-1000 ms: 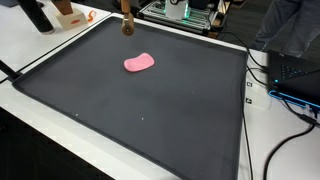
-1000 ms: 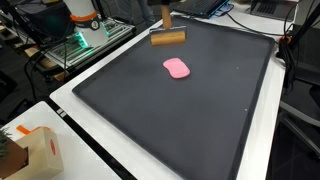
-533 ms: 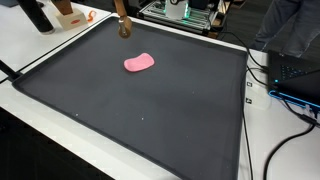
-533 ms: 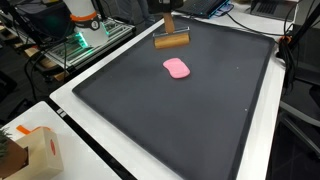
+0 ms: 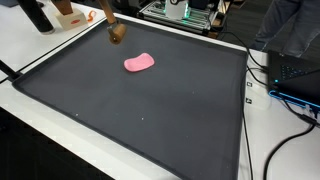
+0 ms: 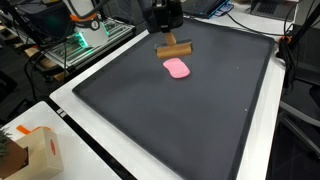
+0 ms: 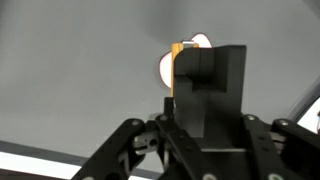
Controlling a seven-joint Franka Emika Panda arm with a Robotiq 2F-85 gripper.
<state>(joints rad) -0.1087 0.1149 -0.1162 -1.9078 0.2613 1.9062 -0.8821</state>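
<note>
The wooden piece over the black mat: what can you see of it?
The wooden piece looks like plain light-brown wood: a short round bar lying crosswise under an upright stem. The tool grips the stem from above. It hangs near the far edge of the black mat, beside a pink lump but apart from it; whether it touches the mat is unclear.

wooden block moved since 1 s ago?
Yes. In an exterior view the wooden block has come toward the pink piece, and is now close beside it.
</note>
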